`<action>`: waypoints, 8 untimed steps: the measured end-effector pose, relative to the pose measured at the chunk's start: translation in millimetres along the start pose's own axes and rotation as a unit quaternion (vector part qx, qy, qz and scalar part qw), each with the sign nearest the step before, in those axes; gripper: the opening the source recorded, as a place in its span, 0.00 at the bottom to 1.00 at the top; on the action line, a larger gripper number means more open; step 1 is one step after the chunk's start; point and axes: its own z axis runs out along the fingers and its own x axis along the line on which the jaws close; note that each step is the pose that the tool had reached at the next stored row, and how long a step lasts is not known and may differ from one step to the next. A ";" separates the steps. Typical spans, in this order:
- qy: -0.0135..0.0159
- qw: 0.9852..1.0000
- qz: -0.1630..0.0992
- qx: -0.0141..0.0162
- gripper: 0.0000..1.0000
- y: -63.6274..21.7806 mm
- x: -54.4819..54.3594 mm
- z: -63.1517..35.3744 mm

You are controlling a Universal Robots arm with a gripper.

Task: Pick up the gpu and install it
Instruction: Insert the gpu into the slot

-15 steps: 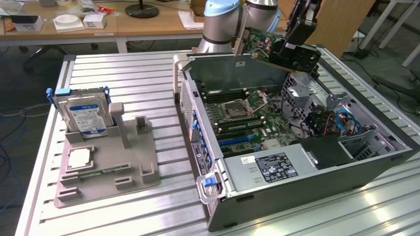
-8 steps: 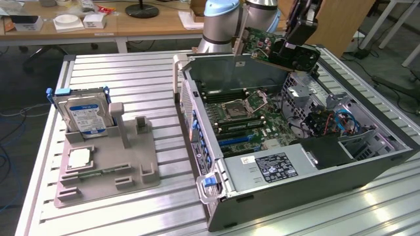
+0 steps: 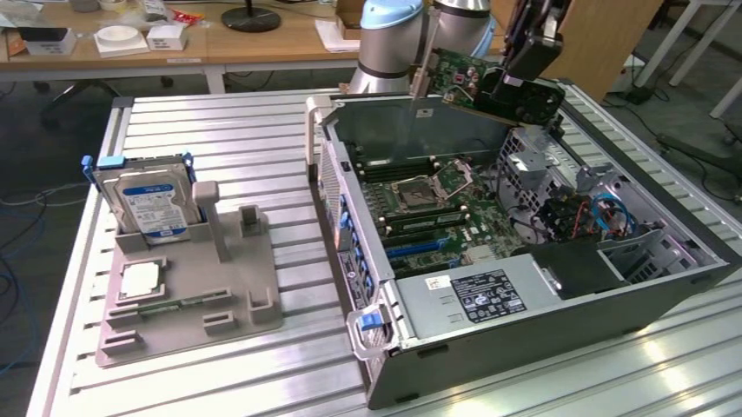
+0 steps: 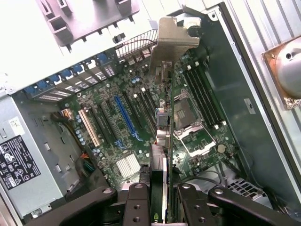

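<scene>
A: Entry: state of the pincer [image 3: 510, 85]?

B: Clamped on the gpu [image 3: 461, 76], one finger on each flat face, at the end away from its silvery bracket [image 3: 418, 82]. The card hangs tilted in the air over the far part of the open case [image 3: 522, 343], apart from everything inside.

A: Why held that way?

B: My reading: gripped by its faces, the connector edge is left free to meet a slot on the motherboard [image 3: 447, 208]. The bracket points toward the case wall with the blue tabs, where I judge it must sit. In the wrist view the long blue slot [image 4: 124, 117] lies beside the card's line, not under it. Lifted, not seated.

A: Case contents?

B: It lies on its side, open upward. It holds the motherboard with its processor socket [image 3: 418, 193], a power supply [image 3: 475, 295] at the end nearest the exterior camera, and blue cables [image 3: 603, 213] by the drive bay.

A: The grey holder [image 3: 249, 304] on the table [image 3: 232, 122]?

B: A hard drive [image 3: 151, 204] stands upright in a slot. A memory stick [image 3: 186, 304] stands on its long edge in a narrow slot, with a square chip [image 3: 139, 280] just beside it.
</scene>
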 end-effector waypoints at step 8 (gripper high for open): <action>-0.003 1.000 -0.017 -0.003 0.27 -0.3 0.5 -0.1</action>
